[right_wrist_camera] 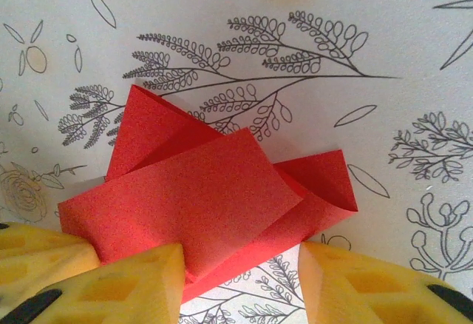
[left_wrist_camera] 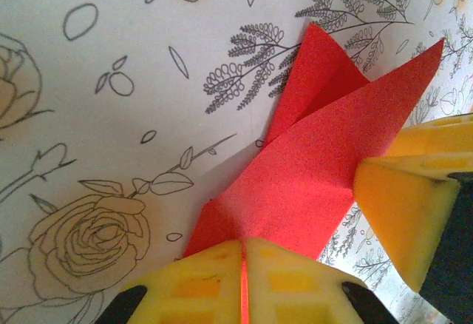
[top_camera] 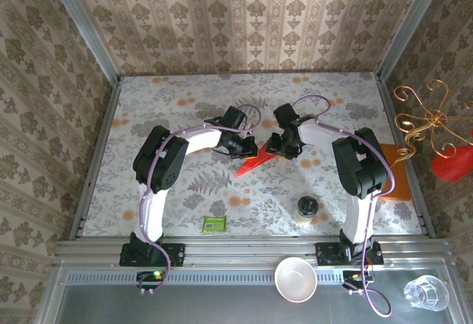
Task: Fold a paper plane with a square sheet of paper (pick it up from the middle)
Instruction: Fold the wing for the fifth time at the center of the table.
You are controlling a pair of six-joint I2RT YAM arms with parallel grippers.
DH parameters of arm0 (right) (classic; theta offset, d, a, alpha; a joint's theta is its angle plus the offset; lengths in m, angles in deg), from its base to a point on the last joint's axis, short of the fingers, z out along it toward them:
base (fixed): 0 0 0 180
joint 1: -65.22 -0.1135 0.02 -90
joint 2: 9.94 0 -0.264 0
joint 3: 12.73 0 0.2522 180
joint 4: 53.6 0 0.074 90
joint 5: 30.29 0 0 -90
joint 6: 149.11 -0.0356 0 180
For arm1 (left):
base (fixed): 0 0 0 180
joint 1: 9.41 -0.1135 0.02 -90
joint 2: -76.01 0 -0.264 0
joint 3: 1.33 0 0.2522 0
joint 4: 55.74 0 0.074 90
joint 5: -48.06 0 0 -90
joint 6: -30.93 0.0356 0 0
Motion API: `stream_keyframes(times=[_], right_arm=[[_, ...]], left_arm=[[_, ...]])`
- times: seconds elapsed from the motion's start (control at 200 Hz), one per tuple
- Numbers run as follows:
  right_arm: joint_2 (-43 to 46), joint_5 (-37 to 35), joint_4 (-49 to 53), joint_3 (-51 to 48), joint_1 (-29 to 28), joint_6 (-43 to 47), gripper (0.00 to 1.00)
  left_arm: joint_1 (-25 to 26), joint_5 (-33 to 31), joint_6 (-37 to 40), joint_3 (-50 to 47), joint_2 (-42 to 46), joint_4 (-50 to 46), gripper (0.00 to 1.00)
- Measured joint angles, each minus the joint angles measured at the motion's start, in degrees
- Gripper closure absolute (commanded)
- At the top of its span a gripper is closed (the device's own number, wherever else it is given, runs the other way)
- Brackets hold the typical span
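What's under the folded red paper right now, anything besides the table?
The flower-printed table cover runs up to the visible edges of the red paper, whose folded layers overlap. The patch directly beneath them is covered.

Mock-home robot test booth — wallpaper panels, aluminium frame

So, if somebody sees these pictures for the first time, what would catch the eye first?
The folded red paper in the middle of the flower-patterned table, bright against the pale cloth. The left end effector is shut on one edge of it, and the right end effector stands open at its other side. After that, the small green packet near the front edge.
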Motion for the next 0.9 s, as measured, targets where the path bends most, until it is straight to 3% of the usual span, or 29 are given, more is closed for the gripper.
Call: stream_keyframes(times=[0.24, 0.535, 0.9], right_arm=[[0.0, 0.2, 0.0, 0.1, 0.0, -0.2, 0.52], [-0.3, -0.5, 0.9, 0.3, 0.0, -0.4, 0.64], [-0.4, -1.4, 1.5, 0.3, 0.0, -0.4, 0.72]], left_arm=[[0.4, 0.3, 0.0, 0.0, 0.0, 0.0, 0.88], [0.7, 0.6, 0.0, 0.0, 0.5, 0.0, 0.87], [1.8, 1.4, 0.5, -3.6, 4.5, 0.0, 0.86]])
